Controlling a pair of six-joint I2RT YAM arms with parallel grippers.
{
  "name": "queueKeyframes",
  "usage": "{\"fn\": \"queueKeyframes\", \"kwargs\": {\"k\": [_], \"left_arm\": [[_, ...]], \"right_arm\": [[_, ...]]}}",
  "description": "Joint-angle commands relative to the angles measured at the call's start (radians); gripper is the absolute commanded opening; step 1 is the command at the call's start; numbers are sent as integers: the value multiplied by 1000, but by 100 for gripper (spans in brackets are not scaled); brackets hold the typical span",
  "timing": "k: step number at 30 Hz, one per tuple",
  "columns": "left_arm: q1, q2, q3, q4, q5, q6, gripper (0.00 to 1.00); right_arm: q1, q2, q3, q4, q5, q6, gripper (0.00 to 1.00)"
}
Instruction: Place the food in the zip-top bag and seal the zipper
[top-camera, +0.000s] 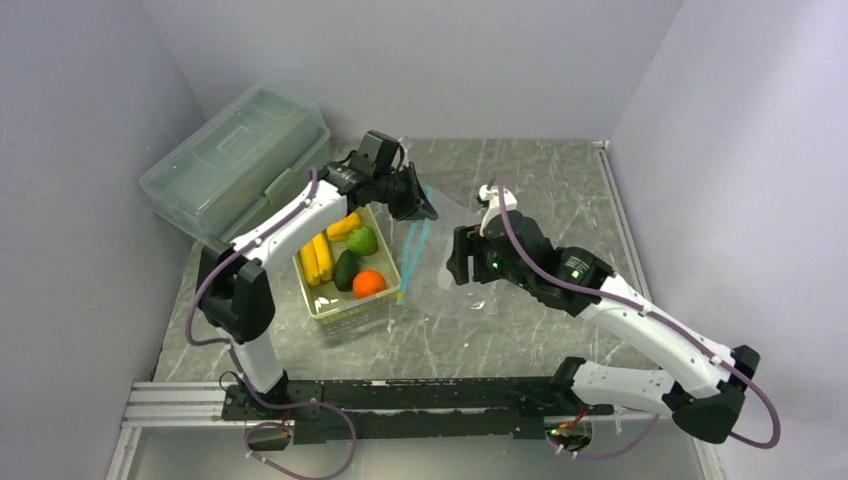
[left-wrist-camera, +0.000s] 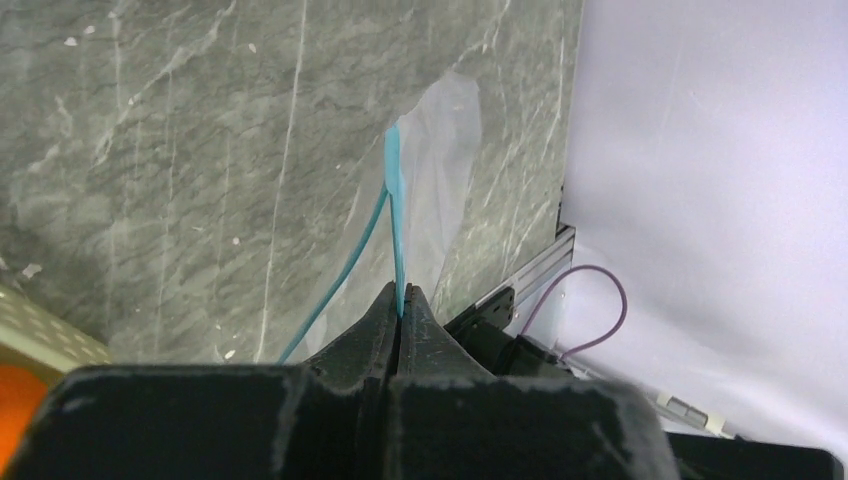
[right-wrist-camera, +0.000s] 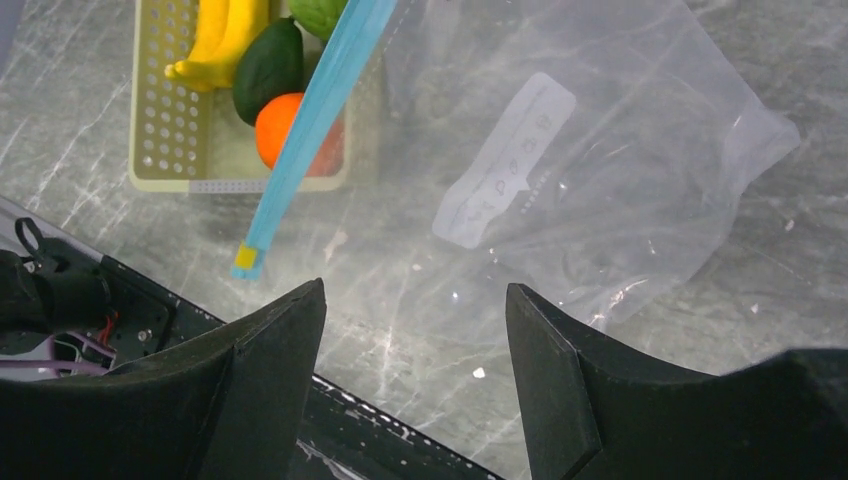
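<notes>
The clear zip-top bag (top-camera: 470, 262) lies on the table with its mouth edge lifted; it also shows in the right wrist view (right-wrist-camera: 600, 150). Its teal zipper (top-camera: 412, 252) runs beside the basket and shows in the right wrist view (right-wrist-camera: 315, 115). My left gripper (top-camera: 420, 205) is shut on one teal zipper strip (left-wrist-camera: 396, 215). My right gripper (top-camera: 458, 262) is open and empty above the bag's near part (right-wrist-camera: 415, 300). The food sits in the basket: an orange (top-camera: 369, 283), an avocado (top-camera: 346, 268), a light green round piece (top-camera: 362, 240) and yellow bananas (top-camera: 317, 257).
The pale perforated basket (top-camera: 340, 308) stands left of the bag. A large translucent lidded box (top-camera: 235, 160) sits at the back left by the wall. Walls close in left, back and right. A black rail (top-camera: 400, 395) runs along the near edge.
</notes>
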Motion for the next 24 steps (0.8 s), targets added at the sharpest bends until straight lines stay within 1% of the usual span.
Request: {"fn": "queueKeyframes", "kwargs": {"k": [1,9,14,24], "left_arm": [[-38,-102,2,-62,-186,-136,0],[-79,-185,-13,-218,-383,-278,0],[-120,-196,7,-323,-478,-359,0],[-148,-233,3,-357,-517,-425,0]], "right_arm": [[54,64,85,62,89,18,71],[135,159,159,91,151,20,72],[161,201,202,103,178,37,73],[195,270,233,111,230,60,72]]}}
